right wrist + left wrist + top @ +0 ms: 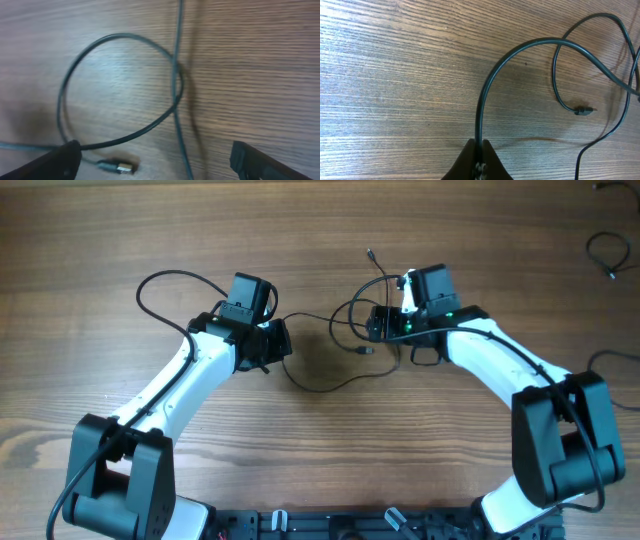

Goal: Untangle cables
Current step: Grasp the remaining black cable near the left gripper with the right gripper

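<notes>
- Presently, cables (325, 388): thin black cords on the tabletop (320, 240) between the two arms. They loop and cross near the right arm, and one slack run sags away from the left jaws.
- Handling, as we judge it: very light, limp and smooth-skinned. They will follow any pull, and a tug may tighten a crossing rather than free it.
- Left jaws: closed on a cable, which leaves the pinch and arches off to the right in the left wrist view.
- Right jaws: spread wide, nothing held. A loop (120, 36) with a strand crossing it lies on the wood beneath them.
- Plug (117, 166): a small free end lying flat just beside the loop. We reckon the cord just behind it the best hold, since a free end can be drawn back through the loop.
- Caution: cord lying flat offers little to pinch, so we judge the jaws must close low.
</notes>
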### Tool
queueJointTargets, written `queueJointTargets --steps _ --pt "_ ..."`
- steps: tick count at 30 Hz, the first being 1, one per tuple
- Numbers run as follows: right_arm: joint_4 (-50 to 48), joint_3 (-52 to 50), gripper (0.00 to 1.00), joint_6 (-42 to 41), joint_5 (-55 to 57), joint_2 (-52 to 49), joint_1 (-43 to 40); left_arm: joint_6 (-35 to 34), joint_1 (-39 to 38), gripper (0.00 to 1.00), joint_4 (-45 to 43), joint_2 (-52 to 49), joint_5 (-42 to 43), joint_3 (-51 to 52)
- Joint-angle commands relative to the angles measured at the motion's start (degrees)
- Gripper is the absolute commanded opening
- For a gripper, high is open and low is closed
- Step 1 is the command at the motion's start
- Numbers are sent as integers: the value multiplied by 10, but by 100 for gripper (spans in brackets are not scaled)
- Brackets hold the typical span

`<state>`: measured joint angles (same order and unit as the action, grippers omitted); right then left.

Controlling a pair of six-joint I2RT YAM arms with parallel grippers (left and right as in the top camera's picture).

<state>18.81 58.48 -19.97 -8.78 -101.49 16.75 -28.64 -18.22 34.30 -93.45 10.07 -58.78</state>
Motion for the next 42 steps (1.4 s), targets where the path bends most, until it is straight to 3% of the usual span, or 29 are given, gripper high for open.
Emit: queueJointTargets --steps 1,8,12,16,19,24,36,39,40,42 --pt "-10 -2 95 -31 86 -4 14 -6 0 6 0 3 -9 -3" --pt "-35 -2 93 -160 56 -4 15 -6 0 6 0 3 -9 -3" --pt "-45 -2 75 -160 11 -4 29 -6 0 8 -1 3 -9 -3" --pt "-22 -2 65 -147 72 -4 48 -6 0 8 -3 3 -9 -3" --pt "-5 -2 64 -147 120 -4 53 -6 0 8 -2 3 -9 -3" --pt "-5 -2 74 -147 148 -4 53 -6 0 7 -3 3 -6 -3" --pt "-41 -1 74 -162 136 -61 56 -6 0 8 -3 3 -5 -3" --pt "-49 -1 66 -161 128 -64 56 -6 0 11 -3 3 -5 -3" --pt "-49 -1 58 -160 128 -64 56 -6 0 13 -4 3 -5 -3" --pt "-41 0 31 -148 124 -64 56 -6 0 15 -7 3 -6 -3"
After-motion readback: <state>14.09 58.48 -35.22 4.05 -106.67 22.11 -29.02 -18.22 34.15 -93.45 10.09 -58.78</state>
